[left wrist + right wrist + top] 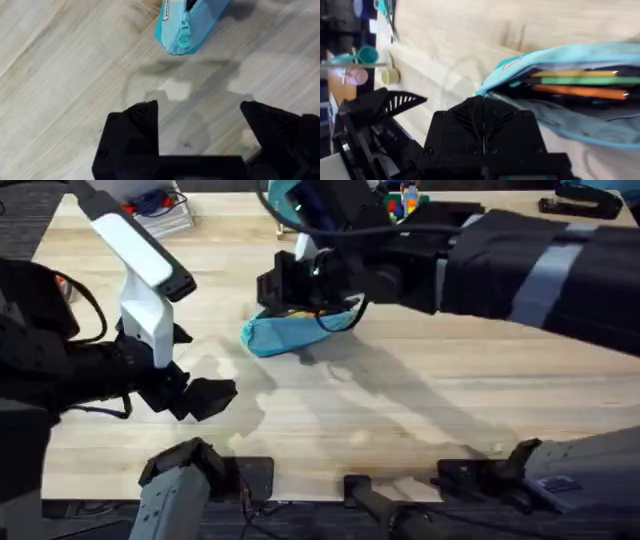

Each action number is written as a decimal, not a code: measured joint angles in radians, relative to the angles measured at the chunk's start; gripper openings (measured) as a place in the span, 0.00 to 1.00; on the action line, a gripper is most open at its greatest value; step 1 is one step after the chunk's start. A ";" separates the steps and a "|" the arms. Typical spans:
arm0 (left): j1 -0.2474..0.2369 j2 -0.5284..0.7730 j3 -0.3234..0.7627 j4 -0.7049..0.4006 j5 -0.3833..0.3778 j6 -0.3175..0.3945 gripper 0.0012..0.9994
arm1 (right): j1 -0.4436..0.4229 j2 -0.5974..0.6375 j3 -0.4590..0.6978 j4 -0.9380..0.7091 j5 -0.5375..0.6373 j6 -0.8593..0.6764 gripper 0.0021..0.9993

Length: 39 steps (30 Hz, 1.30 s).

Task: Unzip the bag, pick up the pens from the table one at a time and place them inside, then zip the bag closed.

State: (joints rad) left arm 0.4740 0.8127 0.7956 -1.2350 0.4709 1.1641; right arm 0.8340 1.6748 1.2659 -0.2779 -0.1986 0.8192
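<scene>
**Wooden tabletop: pouch open and loaded, right gripper at its mouth**

Showing pale plank grain across the table (pixel 400 410), with a teal object on a wooden stand (pixel 283 202) at the far edge.

Locating the bag (pixel 275 335) on the table, left of centre and toward the far side, lying lengthwise across the overhead view.

Reaching in from the right side with the right arm and holding the right gripper (pixel 300 305) directly over the upper edge of the bag.

Viewing the bag (pixel 560 55) through the right wrist camera: zipper parted, mouth gaping, light blue fabric folded back above and below the opening.

Finding three slim items lying side by side inside the open bag: an orange pen (pixel 580 91), a green pen (pixel 580 80) and a yellow pen (pixel 575 73), all running along the length of the pouch.

Presenting the right gripper (pixel 482 107) with its two black fingers pressed together, tips right at the edge of the opening; not showing whether any fabric is pinched between them.

Holding the left gripper (pixel 215 398) raised over bare table, nearer the bases and well apart from the bag.

Showing the left gripper (pixel 200 120) spread wide with nothing between its fingers (pixel 135 125), and, farther off, one end of the bag (pixel 185 20) with the zipper pull (pixel 184 40) hanging at that end.
</scene>
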 joint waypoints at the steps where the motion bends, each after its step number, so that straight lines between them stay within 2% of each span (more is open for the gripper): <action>1: 0.000 0.000 0.000 0.000 0.000 0.000 0.99 | -0.006 -0.002 0.000 -0.001 0.001 -0.001 0.03; 17: 0.000 0.000 0.000 0.000 0.000 0.000 0.99 | -0.014 -0.052 0.000 -0.054 0.001 -0.003 0.03; 23: 0.000 0.000 0.000 0.000 0.000 0.000 0.99 | -0.001 -0.052 0.000 -0.054 0.000 -0.100 0.03; 27: 0.000 0.000 0.000 0.000 0.000 0.000 0.99 | -0.001 -0.054 0.000 -0.053 0.001 -0.234 0.03; 31: 0.000 0.000 0.000 0.000 0.000 0.000 0.99 | -0.001 -0.075 0.000 -0.054 0.001 -0.448 0.03; 33: 0.000 0.000 0.000 0.000 0.000 0.000 0.99 | -0.001 -0.090 0.000 -0.052 0.001 -0.579 0.09; 38: 0.000 0.000 0.000 0.000 0.000 0.000 0.99 | -0.001 -0.104 0.000 -0.053 0.002 -0.876 0.11; 39: 0.000 0.000 0.000 0.000 0.000 0.000 0.99 | -0.001 -0.104 0.000 -0.055 0.002 -0.932 0.14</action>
State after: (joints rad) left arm 0.4740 0.8127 0.7956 -1.2350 0.4709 1.1641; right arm 0.8330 1.5703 1.2655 -0.3332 -0.1970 -0.1131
